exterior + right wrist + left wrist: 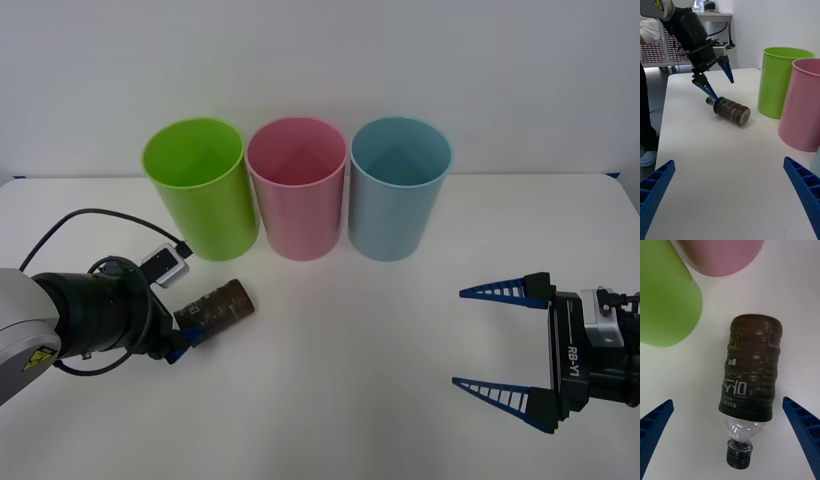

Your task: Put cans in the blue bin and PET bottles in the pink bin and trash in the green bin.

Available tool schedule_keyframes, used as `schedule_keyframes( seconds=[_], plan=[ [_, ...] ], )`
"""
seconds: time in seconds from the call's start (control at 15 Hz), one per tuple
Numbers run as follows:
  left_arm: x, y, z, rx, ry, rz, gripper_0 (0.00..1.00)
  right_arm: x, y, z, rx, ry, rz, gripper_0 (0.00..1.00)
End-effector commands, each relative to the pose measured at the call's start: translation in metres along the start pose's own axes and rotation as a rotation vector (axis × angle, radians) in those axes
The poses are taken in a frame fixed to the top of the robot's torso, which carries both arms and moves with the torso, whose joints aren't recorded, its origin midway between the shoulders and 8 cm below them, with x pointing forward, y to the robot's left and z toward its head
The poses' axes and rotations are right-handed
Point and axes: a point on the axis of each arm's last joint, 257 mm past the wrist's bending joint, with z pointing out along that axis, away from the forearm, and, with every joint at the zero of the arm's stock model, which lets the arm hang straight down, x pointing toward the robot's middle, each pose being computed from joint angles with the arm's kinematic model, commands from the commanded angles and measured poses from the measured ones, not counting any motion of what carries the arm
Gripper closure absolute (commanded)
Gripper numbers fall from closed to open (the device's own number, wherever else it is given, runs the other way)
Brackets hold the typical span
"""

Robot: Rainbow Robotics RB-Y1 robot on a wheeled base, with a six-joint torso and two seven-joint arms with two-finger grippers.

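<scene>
Readable print — two spots

The PET bottle (752, 375) carries "MAXWELL HOUSE" on its brown label; the right pincer (500, 345) has "RB-Y1" on its black body.

We see a white table (350, 380) before a pale wall (320, 60), and shelving (657, 52) behind.

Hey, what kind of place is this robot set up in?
Probably a lab or test room: a plain white table against a bare wall, three coloured bins like the green bin, and racks behind a person standing by.
</scene>
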Motion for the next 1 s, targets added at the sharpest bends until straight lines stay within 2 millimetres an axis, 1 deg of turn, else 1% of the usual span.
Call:
schedule_keyframes(
  seconds=[0.07,0.2,0.4,0.47,0.67,0.87,0.93,1.0],
  plan=[
    [0.001,-0.006,0.003,0.014,0.008,0.007,0.0,0.0,0.0,0.0,0.0,0.0,0.0,0.0],
    [0.001,-0.009,0.008,0.021,0.013,0.007,0.0,0.0,0.0,0.0,0.0,0.0,0.0,0.0],
    [-0.004,-0.012,0.021,0.027,0.006,-0.03,0.0,0.0,0.0,0.0,0.0,0.0,0.0,0.0],
    [-0.003,-0.014,0.026,0.024,0.018,-0.034,0.0,0.0,0.0,0.0,0.0,0.0,0.0,0.0],
    [0.002,-0.012,0.032,0.003,0.048,-0.033,0.0,0.0,0.0,0.0,0.0,0.0,0.0,0.0],
    [0.0,-0.016,0.04,0.006,0.046,-0.05,0.0,0.0,0.0,0.0,0.0,0.0,0.0,0.0],
    [-0.001,-0.019,0.046,0.012,0.051,-0.052,0.0,0.0,0.0,0.0,0.0,0.0,0.0,0.0],
    [0.0,-0.018,0.051,0.002,0.063,-0.036,0.0,0.0,0.0,0.0,0.0,0.0,0.0,0.0]
  ],
)
